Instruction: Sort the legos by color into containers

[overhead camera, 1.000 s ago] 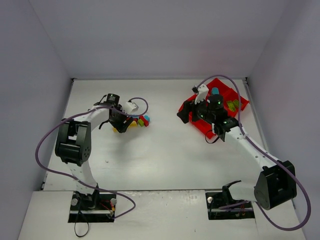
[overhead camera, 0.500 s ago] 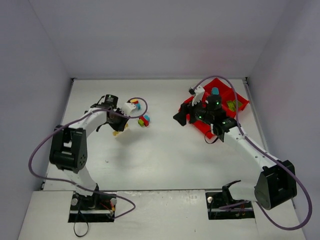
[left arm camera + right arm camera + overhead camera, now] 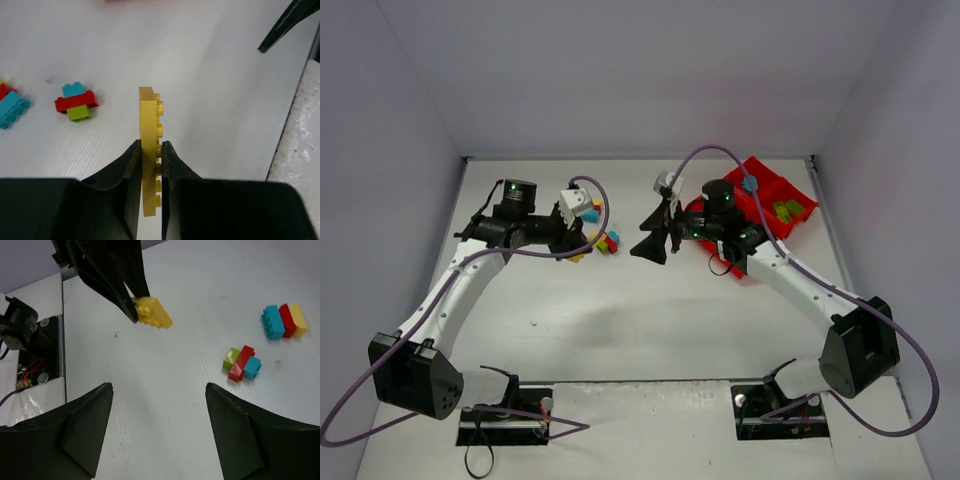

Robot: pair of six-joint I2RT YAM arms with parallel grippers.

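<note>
Evidently the left pincer was pinching the yellow lego by its two broad faces, studs against one finger, with the plate's far end standing clear beyond the fingertips and the whole piece lifted off the table. From the right wrist the same piece showed slanting in the air, gripped at one end. The right pincer was spread wide and held nothing, hovering over the middle of the table between the loose legos on the left and the red tray at the far right. A green, red and cyan cluster and a cyan, red and yellow stack lay just beside each other on the table. Some green pieces sat in one compartment of the tray. Such a piece is probably very light, stiff and slick, so it might swivel or squirt out of an end grip. Holding it across the flat faces nearer its middle looked the safer choice.
</note>
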